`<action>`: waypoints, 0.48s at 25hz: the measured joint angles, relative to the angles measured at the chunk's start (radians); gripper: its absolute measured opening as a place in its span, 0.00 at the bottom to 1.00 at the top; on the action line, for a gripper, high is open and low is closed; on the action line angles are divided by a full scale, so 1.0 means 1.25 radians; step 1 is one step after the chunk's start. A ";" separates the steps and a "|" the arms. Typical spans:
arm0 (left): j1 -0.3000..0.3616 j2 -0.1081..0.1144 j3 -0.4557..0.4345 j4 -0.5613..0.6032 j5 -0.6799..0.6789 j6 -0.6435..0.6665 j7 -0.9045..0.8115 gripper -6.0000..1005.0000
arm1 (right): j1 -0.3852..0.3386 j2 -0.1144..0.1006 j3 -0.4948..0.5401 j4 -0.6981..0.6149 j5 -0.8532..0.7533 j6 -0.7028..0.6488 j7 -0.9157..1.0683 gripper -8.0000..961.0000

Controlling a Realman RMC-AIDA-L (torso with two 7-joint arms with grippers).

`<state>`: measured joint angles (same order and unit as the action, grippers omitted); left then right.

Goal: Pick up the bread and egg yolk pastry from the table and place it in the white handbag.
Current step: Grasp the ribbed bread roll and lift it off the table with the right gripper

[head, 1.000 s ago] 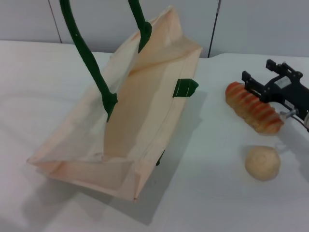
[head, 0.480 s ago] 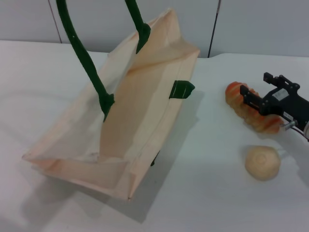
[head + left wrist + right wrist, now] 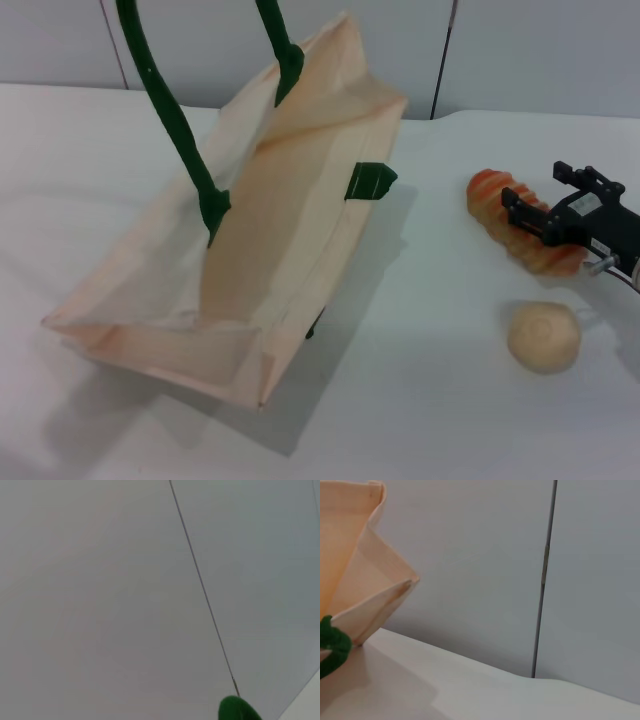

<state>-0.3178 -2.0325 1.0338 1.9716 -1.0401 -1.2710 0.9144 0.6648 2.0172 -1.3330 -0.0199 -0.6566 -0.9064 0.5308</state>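
Note:
The striped orange and cream bread (image 3: 490, 198) lies on the white table (image 3: 440, 400) at the right. My right gripper (image 3: 543, 199) is open and sits low over the loaf's middle, with one finger over it and the other past its far side. Nearer the front edge rests the egg yolk pastry (image 3: 543, 337), a pale round bun that nothing touches. The white handbag (image 3: 270, 240) stands tilted at the centre left with its mouth open. Its dark green handles (image 3: 170, 110) are pulled up out of the head view. My left gripper shows in no view; a bit of green handle (image 3: 237, 711) appears in the left wrist view.
A grey panelled wall (image 3: 520, 50) runs behind the table. In the right wrist view, the handbag's corner (image 3: 370, 580) and a green handle end (image 3: 332, 647) stand ahead of that arm. Bare tabletop lies between the bag and the two food items.
My right gripper has come down toward the bread and shifted slightly toward the table's right side. The handbag has slid a little to the left and tilted more.

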 joint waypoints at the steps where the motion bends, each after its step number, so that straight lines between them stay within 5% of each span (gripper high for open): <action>1: 0.001 0.000 0.000 0.000 -0.002 0.003 0.000 0.13 | 0.000 0.000 -0.001 0.000 0.000 0.000 0.002 0.86; 12: 0.002 0.000 0.001 0.001 -0.024 0.011 0.008 0.13 | 0.003 0.000 -0.014 0.000 -0.006 -0.001 0.005 0.88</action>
<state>-0.3158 -2.0325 1.0350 1.9727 -1.0706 -1.2573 0.9242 0.6684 2.0171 -1.3504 -0.0199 -0.6636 -0.9072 0.5373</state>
